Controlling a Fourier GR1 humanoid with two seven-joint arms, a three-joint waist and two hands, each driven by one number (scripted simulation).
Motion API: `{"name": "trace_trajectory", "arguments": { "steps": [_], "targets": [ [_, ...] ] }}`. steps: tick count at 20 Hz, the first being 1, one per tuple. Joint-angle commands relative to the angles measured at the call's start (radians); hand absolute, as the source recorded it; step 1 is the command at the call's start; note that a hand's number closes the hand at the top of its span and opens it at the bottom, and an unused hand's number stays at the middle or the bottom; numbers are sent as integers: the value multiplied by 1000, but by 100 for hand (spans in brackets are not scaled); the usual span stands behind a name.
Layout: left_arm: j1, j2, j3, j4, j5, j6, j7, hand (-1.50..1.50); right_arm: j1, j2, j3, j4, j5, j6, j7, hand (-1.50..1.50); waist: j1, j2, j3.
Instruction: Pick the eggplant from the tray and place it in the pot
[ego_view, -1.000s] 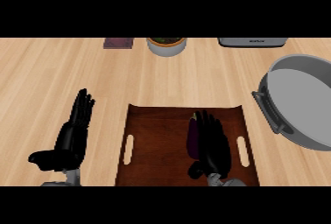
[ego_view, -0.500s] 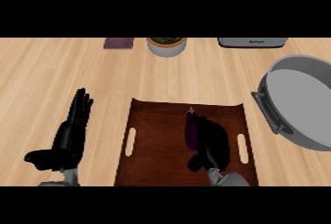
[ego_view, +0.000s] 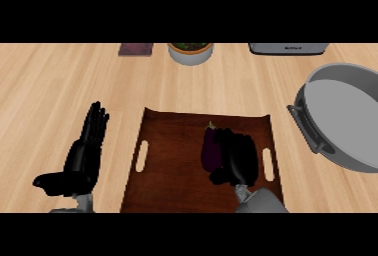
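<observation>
Eggplant (ego_view: 211, 149): dark purple, slim, lying flat on the tray (ego_view: 173, 165), right of the tray's centre. Long axis runs along the tray's length, stem tip toward the tray's far edge. Right hand (ego_view: 241, 156) lies against its right flank, fingers curled.

Tray: dark brown wood, rectangular, a slot handle at each side.

Pot (ego_view: 347, 117): grey, wide, open and unlidded. Sits on the desk off the tray's right side, near the tray's far right corner, apart from the tray.
</observation>
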Motion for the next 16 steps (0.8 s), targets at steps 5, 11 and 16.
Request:
{"name": "trace_trajectory", "arguments": {
  "steps": [5, 11, 16],
  "targets": [
    [-17, 9, 0, -27, -9, -3, 42, 0, -115, -55, -54, 151, -169, 185, -264, 150, 9, 9, 3],
    [-66, 29, 57, -23, 17, -14, 88, 0, -105, -53, -54, -71, -69, 141, -228, 150, -7, 4, 2],
    [-30, -27, 5, 51, -30, 8, -20, 0, -67, -70, -39, -319, -9, 114, -171, 150, -18, 2, 2]
  ]
}}
